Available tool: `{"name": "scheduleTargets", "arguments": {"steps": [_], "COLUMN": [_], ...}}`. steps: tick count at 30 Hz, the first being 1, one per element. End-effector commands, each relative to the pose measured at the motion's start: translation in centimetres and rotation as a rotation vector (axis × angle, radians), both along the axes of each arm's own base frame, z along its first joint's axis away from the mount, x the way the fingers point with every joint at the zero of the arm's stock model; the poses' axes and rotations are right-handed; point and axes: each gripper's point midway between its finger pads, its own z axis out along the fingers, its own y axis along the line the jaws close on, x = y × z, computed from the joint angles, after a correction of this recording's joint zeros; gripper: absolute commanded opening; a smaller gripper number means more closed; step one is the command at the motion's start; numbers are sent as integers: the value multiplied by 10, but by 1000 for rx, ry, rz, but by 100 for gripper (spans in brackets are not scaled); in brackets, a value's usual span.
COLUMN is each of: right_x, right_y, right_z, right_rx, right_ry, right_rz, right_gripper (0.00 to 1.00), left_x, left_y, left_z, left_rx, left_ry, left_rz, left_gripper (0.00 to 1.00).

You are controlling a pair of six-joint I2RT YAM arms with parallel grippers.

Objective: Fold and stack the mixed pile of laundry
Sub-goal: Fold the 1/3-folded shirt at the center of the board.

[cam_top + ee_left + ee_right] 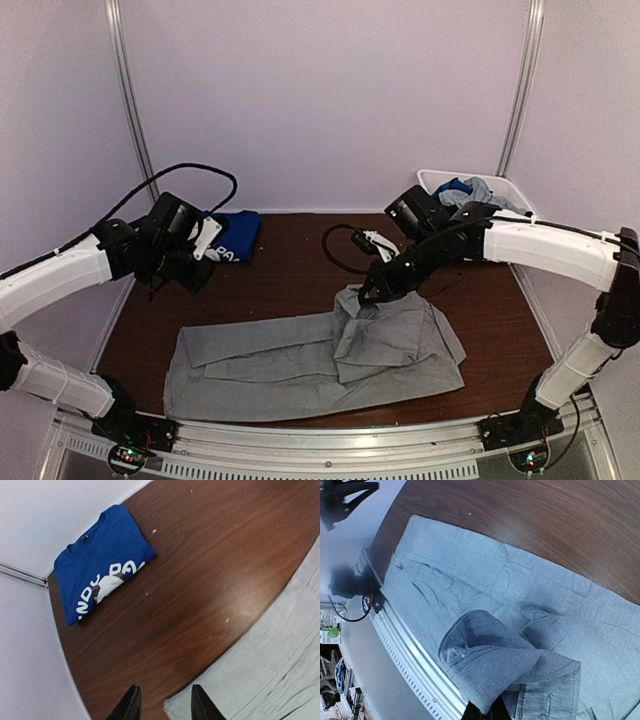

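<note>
Near edge: I see the grey trousers (300, 360) spread across the table (290, 265), their length running left to right. Centre right: my right gripper (368, 296) is clamped on a raised fold at their right-hand end, holding it above the cloth below. Left, farther back: my left gripper (164, 692) hangs over bare wood, jaws parted, nothing between them. Far left corner: a folded blue shirt (238, 238), white print up. Far right: the white bin (436, 178), with blue and grey garments (470, 190) inside.
</note>
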Motion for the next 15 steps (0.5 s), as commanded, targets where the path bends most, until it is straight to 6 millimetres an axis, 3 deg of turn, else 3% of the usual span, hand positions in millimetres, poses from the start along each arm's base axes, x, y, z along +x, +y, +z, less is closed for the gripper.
{"name": "scheduleTargets", "arguments": {"steps": [1,6,11,15], "right_x": [31,42,48,62], "right_y": [7,-5,-23,-31], "right_z": [-27,-83,-129,-147], "right_rx": [57,18,0,2], "right_ry": [-8,65,135,161], "right_rz": [-12,-55,-107,-141], "right_gripper": [0,0,0,0], "left_x": [9,-22,-37,-34], "left_y": [-43,-66,-64,-64], "left_z": [-9,-83,-124,-151], "left_rx": [-365,-522,-514,-472], "left_ry": [65,321,410,450], "left_rz": [122,179,216,260], "left_gripper": [34,26,23,20]}}
